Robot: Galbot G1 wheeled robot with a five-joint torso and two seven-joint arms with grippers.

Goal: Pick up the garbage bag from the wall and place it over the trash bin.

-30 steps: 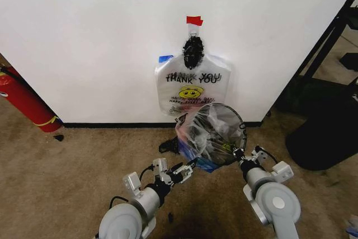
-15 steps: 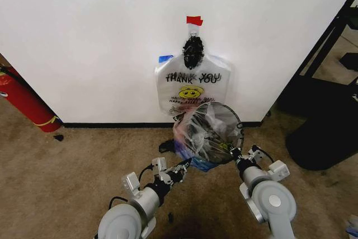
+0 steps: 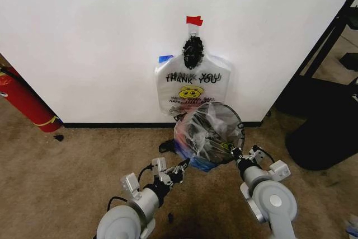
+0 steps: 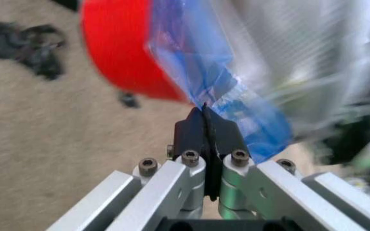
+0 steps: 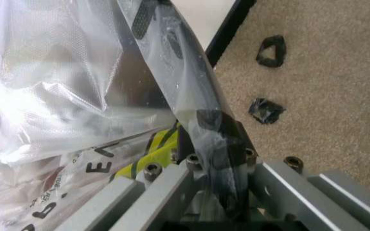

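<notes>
A garbage bag (image 3: 193, 85) with "THANK YOU" lettering and a yellow smiley hangs on the white wall. Below it the black mesh trash bin (image 3: 241, 124) is tilted, its mouth facing me, with a see-through bag (image 3: 196, 132) pulled over it. My left gripper (image 3: 183, 166) is shut, its tips pinching the blue edge of that bag (image 4: 249, 113) beside the bin's red base (image 4: 117, 53). My right gripper (image 3: 231, 150) is shut on the plastic film (image 5: 56, 72) where it wraps the bin's rim (image 5: 172, 53).
A red fire extinguisher (image 3: 22, 100) leans at the left wall. A black rack (image 3: 330, 43) and a dark bulky object (image 3: 327, 132) stand at the right. Black scraps (image 5: 270, 50) lie on the tan carpet. Open carpet spreads to the left.
The tilted bin and its bag shifted slightly left and stayed there. My left gripper closed, my right stayed shut, and both kept close to it.
</notes>
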